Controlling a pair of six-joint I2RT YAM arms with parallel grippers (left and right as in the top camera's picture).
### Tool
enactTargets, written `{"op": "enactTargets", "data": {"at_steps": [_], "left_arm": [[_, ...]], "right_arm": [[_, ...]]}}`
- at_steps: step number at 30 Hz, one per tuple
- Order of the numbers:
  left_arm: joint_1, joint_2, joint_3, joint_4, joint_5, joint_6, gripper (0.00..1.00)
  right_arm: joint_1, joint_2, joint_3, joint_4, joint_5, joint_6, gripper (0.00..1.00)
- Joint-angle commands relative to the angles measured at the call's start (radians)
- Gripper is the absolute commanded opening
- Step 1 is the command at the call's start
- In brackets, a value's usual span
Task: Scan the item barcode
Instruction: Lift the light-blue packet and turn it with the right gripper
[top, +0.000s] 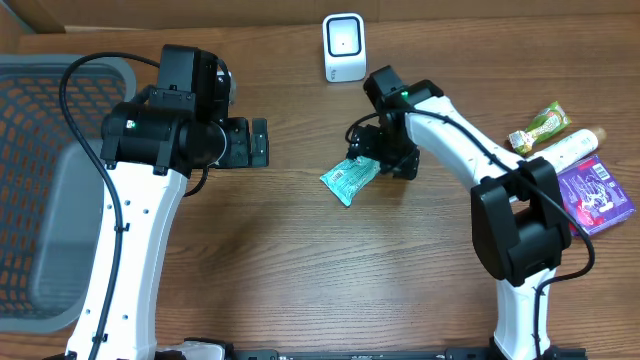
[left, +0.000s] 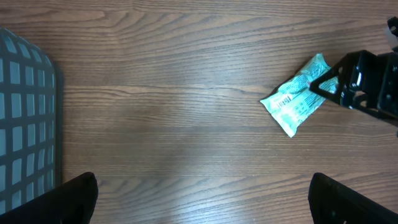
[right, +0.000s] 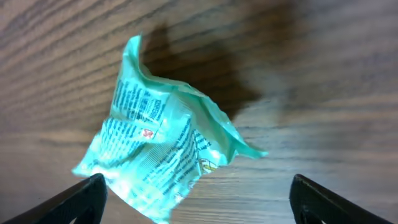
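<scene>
Left arm (top: 140, 210), white with black joints, rises closest to the overhead lens, left of the scanner (top: 343, 47) and nearer the robot. Its claw (top: 258, 143) points toward the space in front of the scanner. The wrist view shows its fingers (left: 74, 199) spread wide with only bare wood between them, so it is released and grasps nothing.

Beneath everything runs the wooden table (top: 300, 280). A grey mesh basket (top: 40, 110) sits far to the scanner's left, at the table's edge. The right arm (top: 510, 230) reaches from the scanner's right, and its claw (right: 196, 186) hangs just in front of the scanner, over the packet (top: 349, 180). Seen from the wrist, this claw's fingers (right: 81, 199) stand wide apart. The packet lies between them, unclamped, so the claw is released.

A purple pack (top: 597, 197) lies well to the scanner's right and nearer the robot. The scanner itself is a small white box standing upright at the table's far side. The packet is teal and crumpled. It rests on the wood straight in front of the scanner, apart from it, with a printed face up and one corner curling upward. Whether a barcode shows cannot be told. A white bottle (top: 572, 146) and a green snack (top: 541, 126) lie side by side just beyond the purple pack, on the scanner's right.
</scene>
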Motion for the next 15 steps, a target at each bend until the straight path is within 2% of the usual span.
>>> {"op": "enactTargets", "data": {"at_steps": [1, 4, 7, 10, 15], "left_arm": [[-0.001, 0.008, 0.003, 0.002, 0.004, 0.015, 0.99], [-0.001, 0.008, 0.003, 0.002, 0.004, 0.015, 0.99], [-0.001, 0.008, 0.003, 0.002, 0.004, 0.015, 1.00], [-0.001, 0.008, 0.003, 0.002, 0.004, 0.015, 1.00], [-0.001, 0.008, 0.003, 0.002, 0.004, 0.015, 0.99]], "right_arm": [[-0.042, -0.034, 0.019, 0.004, -0.037, -0.359, 0.95], [-0.069, -0.034, 0.019, 0.029, -0.034, -0.663, 0.95], [-0.084, -0.034, 0.018, 0.080, -0.036, -0.855, 0.93], [-0.084, -0.032, 0.016, 0.152, -0.058, -0.938, 0.89], [-0.080, -0.010, 0.016, 0.183, -0.109, -0.957, 0.87]]}}
